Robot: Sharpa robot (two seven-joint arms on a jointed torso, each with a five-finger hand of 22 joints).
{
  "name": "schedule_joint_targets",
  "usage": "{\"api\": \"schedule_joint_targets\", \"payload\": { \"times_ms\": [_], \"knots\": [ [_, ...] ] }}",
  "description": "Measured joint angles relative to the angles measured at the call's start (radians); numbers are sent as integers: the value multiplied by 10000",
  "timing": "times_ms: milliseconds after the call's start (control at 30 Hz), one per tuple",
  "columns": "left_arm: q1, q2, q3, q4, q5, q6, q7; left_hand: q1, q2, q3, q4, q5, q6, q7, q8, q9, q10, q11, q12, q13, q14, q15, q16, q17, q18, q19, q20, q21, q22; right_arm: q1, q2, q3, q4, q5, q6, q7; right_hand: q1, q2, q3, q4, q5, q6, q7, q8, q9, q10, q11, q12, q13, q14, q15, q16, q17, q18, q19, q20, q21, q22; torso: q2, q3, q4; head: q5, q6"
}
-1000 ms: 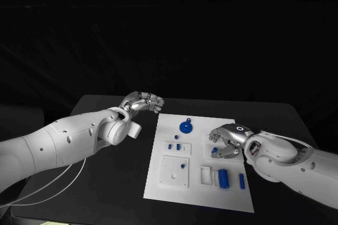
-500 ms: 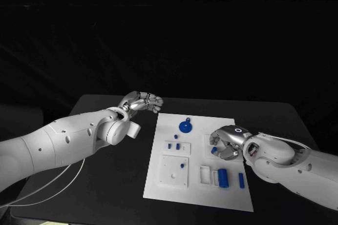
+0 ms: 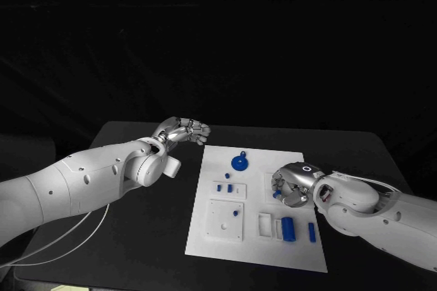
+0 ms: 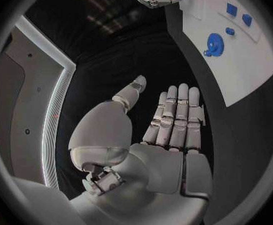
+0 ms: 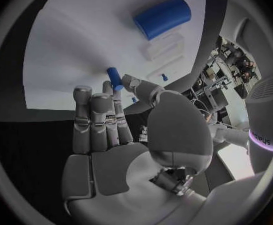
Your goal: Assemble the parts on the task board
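**Right hand pinches a small part over the task board**

Head view: the task board (image 3: pixel 239 240) lies mid-bench (image 3: pixel 136 240). The right hand (image 3: pixel 293 185) hovers over the board's right side; the left hand (image 3: pixel 185 132) hangs off its far-left corner, fingers curled.

Left wrist view: left hand (image 4: pixel 168 120) — fingers partly curled, side by side, holding nothing; a blue gear (image 4: pixel 215 43) lies on the board.

Right wrist view: right hand (image 5: pixel 111 120) pinches a small blue peg (image 5: pixel 114 78) — a blue cylinder (image 5: pixel 162 17) lies beyond it on the board.

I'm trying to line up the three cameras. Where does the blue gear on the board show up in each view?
Head view: blue gear near the task board's far end, ahead of the right hand.
Left wrist view: blue gear on the board beyond the left hand.
Right wrist view: not seen.
Shared landmark: the white task board.
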Motion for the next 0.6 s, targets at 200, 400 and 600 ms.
{"api": "schedule_joint_targets", "payload": {
  "times_ms": [200,400,600],
  "knots": [
    [0,-4,0,1,2,2,-4,0,0,0,0,0,0,0,0,1,0,0,0,-11,0,0,-39,3,100,0,0,0,8,-3,60,-24,-50,-78,39,-43,0,0,28,-28,0,28,-5,0,-1,152,-9,0,18,-40,-36,0,-4,1,-5,2,36,-1,-1,3,-1,-3,-21],
    [0,-7,0,2,3,5,-8,0,0,0,0,0,0,0,0,-10,0,0,0,-24,0,0,-39,11,102,0,1,0,8,-3,117,-72,-132,-136,45,-79,66,-66,81,-81,0,28,-5,-1,9,92,44,1,22,-40,-36,0,-26,-1,-6,2,36,-1,-1,6,-5,-7,-33],
    [0,-7,0,5,4,7,-11,0,0,0,0,0,0,0,0,-11,-37,37,0,-34,0,0,-39,11,100,0,0,0,17,-5,146,-100,-171,-174,42,-108,66,-66,165,-165,1,5,17,-1,7,21,43,-49,22,-40,-36,0,-39,0,-6,3,36,-2,-1,5,-1,-14,-39]
  ]
}}
